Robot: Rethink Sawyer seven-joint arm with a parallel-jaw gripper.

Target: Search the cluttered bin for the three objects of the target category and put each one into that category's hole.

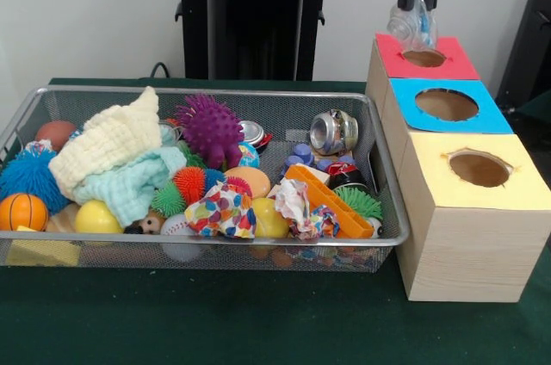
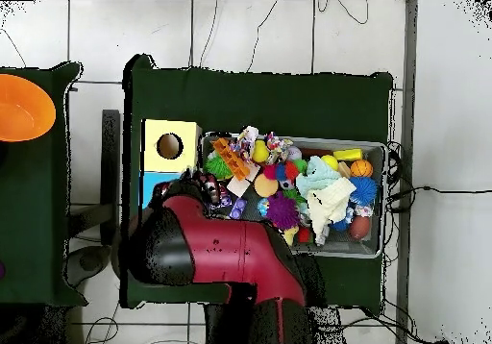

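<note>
Green table, claw (image 1: 419, 3) clamped on clear plastic bottle (image 1: 412, 27), just above red hole (image 1: 424, 58).

Wall (image 1: 86, 12): plain white | Floor (image 2: 259, 33): pale tiles, cables trailing | Tables: dark green cloth (image 1: 258, 322); side table (image 2: 29, 215) adjacent

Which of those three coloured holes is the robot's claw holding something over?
The red-topped hole, farthest back. The gripper hangs right above it with a clear crumpled plastic piece; blue and yellow have nothing above them.
</note>
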